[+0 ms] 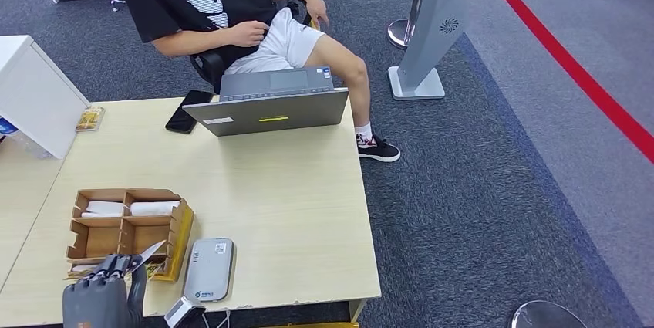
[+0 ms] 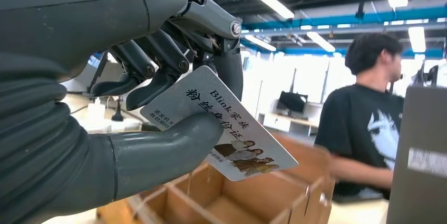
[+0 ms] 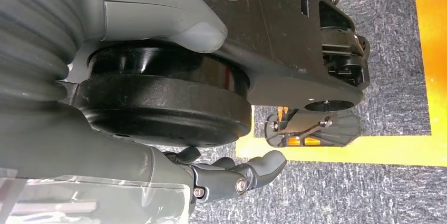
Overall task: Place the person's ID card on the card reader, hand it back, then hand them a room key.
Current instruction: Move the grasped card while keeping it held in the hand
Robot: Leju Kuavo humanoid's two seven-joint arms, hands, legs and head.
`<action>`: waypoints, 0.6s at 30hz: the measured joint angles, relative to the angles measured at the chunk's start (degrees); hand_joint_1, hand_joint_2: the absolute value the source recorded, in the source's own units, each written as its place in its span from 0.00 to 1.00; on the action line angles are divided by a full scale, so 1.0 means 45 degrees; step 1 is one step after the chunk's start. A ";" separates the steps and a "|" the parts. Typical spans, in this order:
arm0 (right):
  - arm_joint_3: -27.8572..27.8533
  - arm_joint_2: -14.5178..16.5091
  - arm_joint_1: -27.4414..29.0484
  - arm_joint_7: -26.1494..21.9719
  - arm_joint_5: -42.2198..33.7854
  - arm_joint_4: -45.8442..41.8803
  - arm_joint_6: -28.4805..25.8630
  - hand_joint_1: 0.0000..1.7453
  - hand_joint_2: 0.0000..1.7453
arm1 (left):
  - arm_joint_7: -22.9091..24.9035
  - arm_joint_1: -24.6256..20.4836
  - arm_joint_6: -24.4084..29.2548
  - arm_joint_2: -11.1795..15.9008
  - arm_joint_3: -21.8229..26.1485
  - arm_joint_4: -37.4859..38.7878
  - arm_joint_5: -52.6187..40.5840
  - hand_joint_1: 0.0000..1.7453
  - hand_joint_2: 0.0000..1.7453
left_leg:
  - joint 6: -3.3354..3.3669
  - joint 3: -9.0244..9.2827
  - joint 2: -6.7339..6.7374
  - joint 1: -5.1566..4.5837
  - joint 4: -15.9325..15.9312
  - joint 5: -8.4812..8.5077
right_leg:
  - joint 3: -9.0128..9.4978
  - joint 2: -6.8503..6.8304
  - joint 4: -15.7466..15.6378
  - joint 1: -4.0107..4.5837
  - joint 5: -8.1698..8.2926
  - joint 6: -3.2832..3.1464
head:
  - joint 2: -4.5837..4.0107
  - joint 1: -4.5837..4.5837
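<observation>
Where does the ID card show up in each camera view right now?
Head view: ID card at lower left, pinched in the left hand over the wooden organizer.
Left wrist view: centre, between thumb and fingers.
Right wrist view: not in it.
Shared landmark: the wooden organizer, under the card in both.

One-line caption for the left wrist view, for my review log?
Left hand pinches the ID card above the wooden organizer, seated person beyond.

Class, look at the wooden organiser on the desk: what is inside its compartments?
The wooden organiser has two white rolled items in its far compartments. The middle ones look empty. The left robot hand, holding a card, covers the nearest row.
</observation>
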 joint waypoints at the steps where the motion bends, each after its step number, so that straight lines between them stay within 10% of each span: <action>1: 0.0001 0.0000 0.0000 0.0000 -0.0007 0.0000 -0.0001 0.00 1.00 | -0.0001 0.0013 0.0006 0.0015 -0.0013 -0.0185 0.0049 1.00 1.00 | 0.0000 0.0000 0.0000 0.0000 0.0000 0.0000 | 0.0000 0.0000 0.0000 0.0000 0.0000 0.0000 | 0.0000 0.0001; 18: 0.0287 0.0000 -0.0055 0.0109 0.0016 0.0000 0.0040 0.00 1.00 | 0.0197 -0.0323 -0.0862 0.0262 -0.1231 -0.0060 -0.0498 1.00 1.00 | 0.0000 0.0003 0.0000 -0.0001 0.0000 0.0000 | -0.0001 0.0000 -0.0001 -0.0001 0.0000 0.0000 | 0.0002 0.0001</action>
